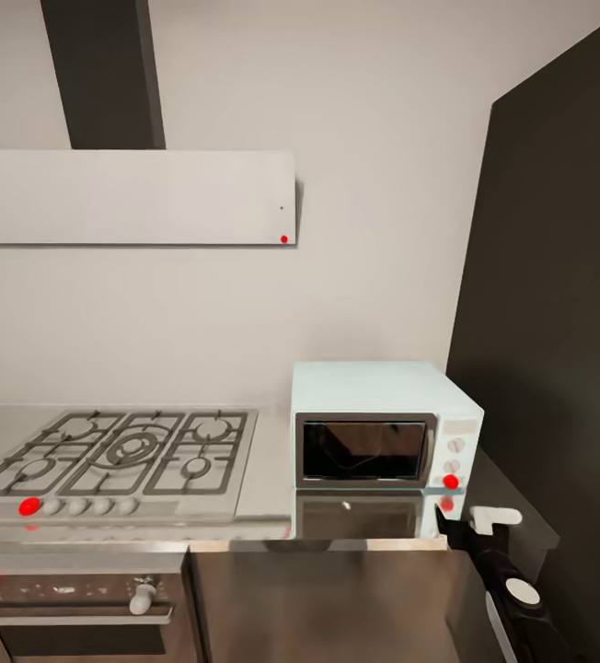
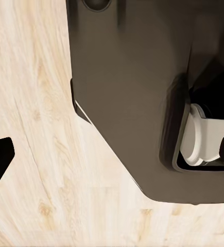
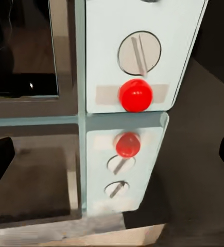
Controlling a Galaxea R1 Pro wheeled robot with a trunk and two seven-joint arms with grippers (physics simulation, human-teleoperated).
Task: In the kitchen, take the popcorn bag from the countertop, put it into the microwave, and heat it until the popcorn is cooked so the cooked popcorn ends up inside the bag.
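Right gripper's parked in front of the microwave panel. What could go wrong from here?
1. The right gripper sits open, low before the microwave panel; its fingers straddle the red button, so a straight push may pass around it rather than press it.
2. The knob sits just above that button; a drift upward could hit it instead.
3. The glass door looks dark, so I can't confirm the bag is inside.

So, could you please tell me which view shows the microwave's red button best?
The right wrist view: the red button sits close and sharp under a round knob, with its reflection in the countertop below. In the head view it is a small red dot on the microwave. The left wrist view faces wood flooring.
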